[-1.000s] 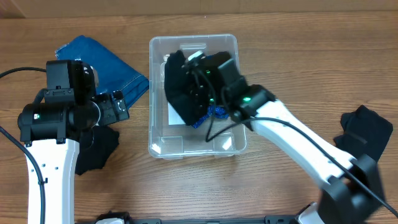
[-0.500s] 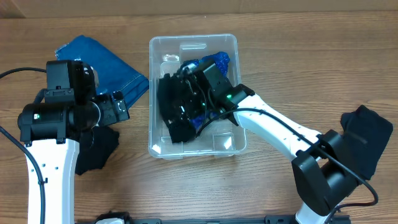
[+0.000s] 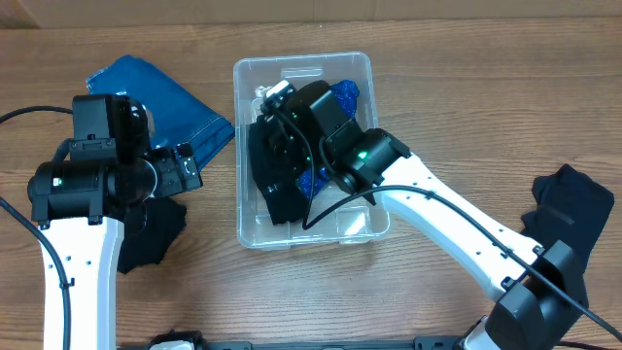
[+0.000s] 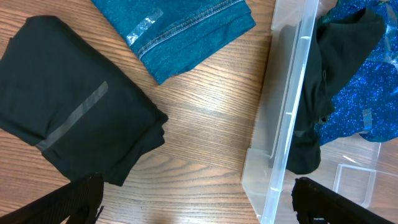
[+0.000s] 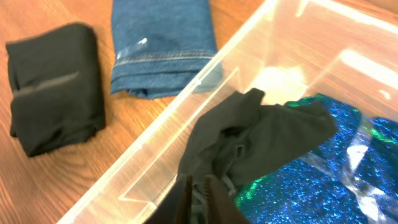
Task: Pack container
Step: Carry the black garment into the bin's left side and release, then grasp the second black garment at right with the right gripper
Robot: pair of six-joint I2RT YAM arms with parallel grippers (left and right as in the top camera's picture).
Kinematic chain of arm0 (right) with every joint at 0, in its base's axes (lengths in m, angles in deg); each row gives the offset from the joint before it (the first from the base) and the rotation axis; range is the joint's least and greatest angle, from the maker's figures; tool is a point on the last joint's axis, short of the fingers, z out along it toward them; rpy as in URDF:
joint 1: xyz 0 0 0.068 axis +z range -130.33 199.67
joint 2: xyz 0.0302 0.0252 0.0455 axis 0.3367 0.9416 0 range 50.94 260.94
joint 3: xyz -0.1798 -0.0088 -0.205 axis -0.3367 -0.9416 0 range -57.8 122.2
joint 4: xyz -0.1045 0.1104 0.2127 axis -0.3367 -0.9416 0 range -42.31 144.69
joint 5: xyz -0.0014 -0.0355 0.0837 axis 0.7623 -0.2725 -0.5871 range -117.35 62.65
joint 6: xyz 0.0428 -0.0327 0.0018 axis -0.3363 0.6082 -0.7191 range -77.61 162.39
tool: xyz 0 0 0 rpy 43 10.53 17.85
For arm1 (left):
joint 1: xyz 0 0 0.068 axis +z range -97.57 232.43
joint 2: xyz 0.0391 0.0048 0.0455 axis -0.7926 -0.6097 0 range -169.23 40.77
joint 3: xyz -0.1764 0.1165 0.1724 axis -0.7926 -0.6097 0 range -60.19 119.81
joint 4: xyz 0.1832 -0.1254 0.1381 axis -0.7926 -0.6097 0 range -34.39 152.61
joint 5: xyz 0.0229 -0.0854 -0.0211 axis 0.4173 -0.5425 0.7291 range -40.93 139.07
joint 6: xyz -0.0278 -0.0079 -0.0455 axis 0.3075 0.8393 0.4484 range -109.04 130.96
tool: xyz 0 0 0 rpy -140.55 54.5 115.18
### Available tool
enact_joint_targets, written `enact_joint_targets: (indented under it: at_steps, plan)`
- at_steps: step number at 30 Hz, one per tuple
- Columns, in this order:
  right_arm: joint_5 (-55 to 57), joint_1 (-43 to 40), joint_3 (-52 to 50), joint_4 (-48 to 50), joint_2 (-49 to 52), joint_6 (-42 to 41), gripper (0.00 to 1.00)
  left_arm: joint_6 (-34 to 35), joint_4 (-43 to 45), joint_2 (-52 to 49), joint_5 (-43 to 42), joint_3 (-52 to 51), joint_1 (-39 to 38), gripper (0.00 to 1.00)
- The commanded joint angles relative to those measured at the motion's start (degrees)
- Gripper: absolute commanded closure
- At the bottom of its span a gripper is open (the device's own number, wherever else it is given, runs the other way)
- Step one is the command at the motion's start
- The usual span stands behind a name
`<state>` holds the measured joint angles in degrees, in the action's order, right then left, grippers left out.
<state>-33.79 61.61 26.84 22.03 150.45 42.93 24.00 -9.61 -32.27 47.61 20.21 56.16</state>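
Overhead: the container (image 3: 301,60) sits mid-table (image 3: 457,87), btwn the two arms, long side running away from the robot. The right arm reaches in from the near right. On the wrist cam the right gripper (image 5: 198,186) is up above the bin, fingers nearly shut but empty, w/ a dark garment (image 5: 249,137) lying loose below. My read: it's been set along the left wall so it lies beside the blue sequin fabric (image 5: 311,174), not piled on it. The sequin piece sits toward the far right of the bin, partly under the dark one.

Left gripper (image 4: 196,190) hangs over bare wood just left of the container, fingers wide apart, holding nothing, prob. parked clear while the other arm works. A black folded cloth (image 4: 74,124) lies near it and the jeans (image 4: 180,31) farther back. Both are outside the bin, likely next to go in. Another black cloth (image 3: 573,199) lies at the far right, well apart.

Writing: none readable. Clear tape strips on the jeans and the black folded cloth carry no text. Can't make out the base label under the clothes.
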Motion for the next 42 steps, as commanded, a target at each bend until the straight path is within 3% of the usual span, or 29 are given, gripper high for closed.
enact_joint_targets:
  at_steps: [1, 8, 13, 15, 17, 19, 21, 22, 24, 27, 28, 32, 36, 42]
  plan:
    - [-3.78, -0.02, 0.5, 0.04, 5.64, 1.22, 0.92, -1.25, 0.04, -0.04, 0.35, 1.31, -0.48, 0.0]
    - [-9.25, -0.04, 0.5, 6.99, 20.09, 1.2, 0.95, -1.25, 0.02, -0.04, 0.33, 1.31, -0.48, 0.0]
    - [2.14, -2.01, 2.89, 5.46, 18.4, -0.74, 0.85, -1.25, -0.85, -0.04, 0.35, 1.31, -0.48, 0.0]
    - [2.47, -2.49, 4.96, 3.58, 16.02, -0.7, 0.74, -1.29, -1.03, -0.04, 0.39, 1.31, -0.48, 0.0]
    - [4.52, -2.49, 7.13, 1.79, 11.41, -0.68, 0.55, -1.27, -1.07, -0.04, 0.39, 1.31, -0.48, 0.0]
    - [8.04, -2.78, 7.78, 0.74, 6.08, -0.79, 0.48, -1.27, -1.05, -0.02, 0.42, 1.31, -0.48, 0.0]
    - [11.78, -4.5, 7.78, -1.31, -0.61, -4.76, 0.32, -1.29, -1.03, -0.02, 0.61, 1.31, -0.48, 0.0]
    - [12.44, -6.86, 7.78, -3.98, -4.28, -7.56, 0.21, -1.29, -1.03, -0.02, 0.63, 1.31, -0.46, 0.0]
    - [12.41, -13.07, 7.78, -10.4, -9.01, -13.33, 0.12, -1.31, -1.01, -0.02, 0.63, 1.31, -0.46, 0.0]
    - [12.41, -28.35, 7.78, -23.12, -12.41, -21.92, 0.1, -1.29, -0.81, -0.02, 0.61, 1.31, -0.48, 0.0]
    - [12.41, -34.64, 7.69, -27.15, -12.39, -24.3, 0.04, -1.29, -0.63, -0.02, 0.59, 1.31, -0.46, 0.0]
    - [12.39, -59.12, 5.16, -35.5, -10.6, -27.39, 0.0, -1.29, -0.55, -0.04, 0.57, 1.31, -0.48, 0.0]
    - [12.41, -73.13, -0.59, -34.93, -9.14, -27.63, 0.0, -1.27, -0.57, -0.04, 0.57, 1.31, -0.48, 0.0]
    - [12.31, -89.96, -17.86, -20.31, -8.94, -27.28, 0.0, -1.29, -0.57, -0.04, 0.57, 1.31, -0.48, 0.0]
